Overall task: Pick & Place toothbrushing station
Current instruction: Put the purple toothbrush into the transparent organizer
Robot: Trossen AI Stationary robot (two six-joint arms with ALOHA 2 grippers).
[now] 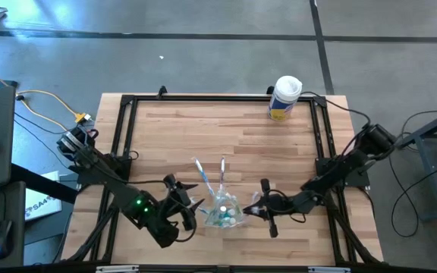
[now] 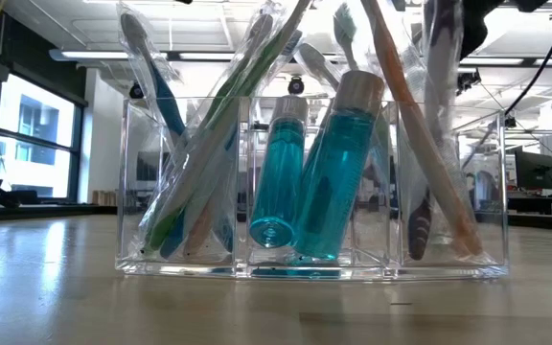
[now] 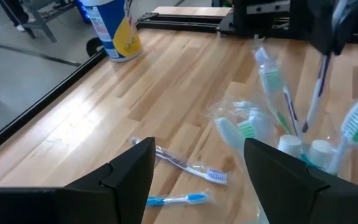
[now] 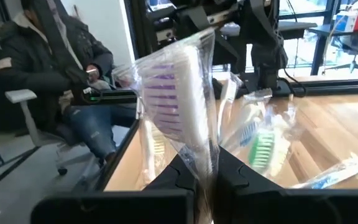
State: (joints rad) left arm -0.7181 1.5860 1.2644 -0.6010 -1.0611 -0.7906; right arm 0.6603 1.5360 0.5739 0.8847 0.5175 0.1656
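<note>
Right gripper [image 4: 207,177] is clamped tight on a wrapped toothbrush [image 4: 179,106] with purple bristles, held head-up straight above the fingers. We're parked just to the right of the clear holder [image 1: 224,212], with the brush's lower end already inside its right-hand compartment.

To do this well, as we see it: let the lower end of the brush settle in the compartment, then open the fingers and back away. The wrapper is slick and crinkly, so we'd keep the grip firm until the handle is well inside. The outer compartments in the low view already bristle with brushes [image 2: 185,182], and the middle one holds two teal bottles [image 2: 305,172]; we'd avoid knocking those leaning heads.

Left gripper [image 3: 197,180] has its fingers spread wide and empty, sitting just left of the holder.

Past its fingers, two more wrapped brushes lie flat on the table [image 1: 279,144]: a blue one [image 3: 173,200] nearest, a purple-handled one [image 3: 188,165] just beyond. Those are still to be picked.

Far corner: white canister [image 1: 285,97], well apart.
</note>
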